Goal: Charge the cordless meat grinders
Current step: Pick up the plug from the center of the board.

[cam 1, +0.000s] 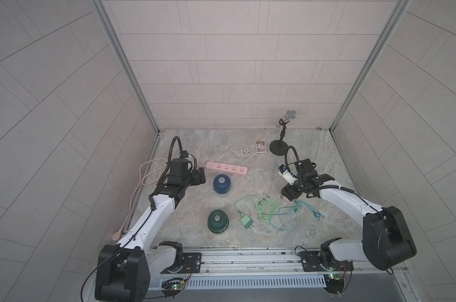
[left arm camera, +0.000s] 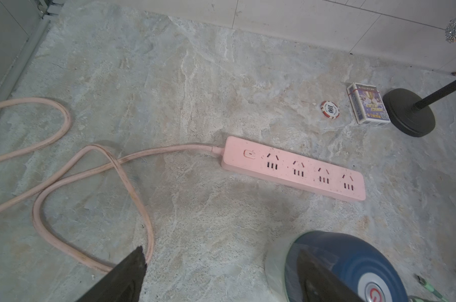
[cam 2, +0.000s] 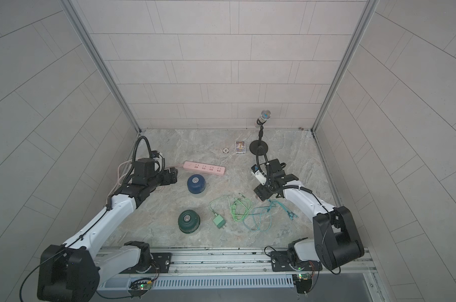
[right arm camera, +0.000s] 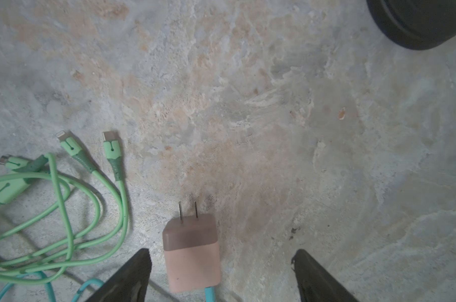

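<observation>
Lying beside left claw (cam 1: 202, 175): blue grinder (cam 1: 221, 183)

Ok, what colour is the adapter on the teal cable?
The adapter is pink, clearest in the right wrist view.

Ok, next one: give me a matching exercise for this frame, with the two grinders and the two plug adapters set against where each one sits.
Things:
1. blue meat grinder
2. green meat grinder
3. pink plug adapter
4. green plug adapter

Places:
A. lying between the open jaws of the right gripper
B. on the end of the light green cable
C. beside the pink power strip, close to the left gripper
D. standing next to the green plug adapter

Pairs: 1-C, 2-D, 3-A, 4-B.
</observation>
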Tool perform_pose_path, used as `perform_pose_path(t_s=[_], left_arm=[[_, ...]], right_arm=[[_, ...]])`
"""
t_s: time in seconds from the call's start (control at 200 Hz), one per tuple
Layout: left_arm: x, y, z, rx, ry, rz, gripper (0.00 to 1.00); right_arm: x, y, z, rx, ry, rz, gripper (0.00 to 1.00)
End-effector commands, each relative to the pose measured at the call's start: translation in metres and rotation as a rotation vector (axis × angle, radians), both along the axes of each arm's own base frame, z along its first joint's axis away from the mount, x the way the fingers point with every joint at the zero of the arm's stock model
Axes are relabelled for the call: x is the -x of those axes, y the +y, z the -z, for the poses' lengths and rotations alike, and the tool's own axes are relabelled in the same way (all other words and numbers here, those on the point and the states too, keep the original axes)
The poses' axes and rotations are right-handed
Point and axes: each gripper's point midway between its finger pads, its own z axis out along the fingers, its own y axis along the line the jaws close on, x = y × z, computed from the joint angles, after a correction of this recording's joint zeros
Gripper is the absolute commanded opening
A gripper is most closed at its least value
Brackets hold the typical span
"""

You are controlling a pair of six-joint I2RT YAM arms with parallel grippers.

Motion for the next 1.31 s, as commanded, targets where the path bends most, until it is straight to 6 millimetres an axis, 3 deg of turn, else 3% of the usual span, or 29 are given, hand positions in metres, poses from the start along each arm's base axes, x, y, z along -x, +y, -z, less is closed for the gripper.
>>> perform_pose_path(t_s=[0.0,0.355,0.58,0.901,1.001,1.116,1.301], left_arm=[[0.010,-0.006,0.003,0.025,0.034,0.009,0.94],[0.010,-0.021,-0.004,0.066,0.074,0.050,0.93],[0.011,-0.029,-0.010,0.089,0.084,0.085,0.93],[0.011,-0.047,-0.019,0.147,0.162,0.161,0.92],[0.011,-0.050,-0.020,0.159,0.180,0.173,0.91],[0.013,-0.052,-0.018,0.160,0.191,0.176,0.91],[0.015,-0.052,-0.017,0.160,0.198,0.180,0.91]], right_arm=[[0.016,0.008,0.015,0.009,0.096,-0.071,0.86],[0.018,0.007,0.040,0.072,0.177,-0.078,0.75],[0.016,0.008,0.040,0.073,0.191,-0.068,0.53],[0.004,0.020,0.006,0.006,0.113,-0.096,0.45],[0.010,0.021,0.010,0.009,0.142,-0.106,0.48],[0.015,0.020,0.017,0.022,0.139,-0.112,0.65],[0.021,0.004,0.031,0.117,0.152,-0.081,0.76]])
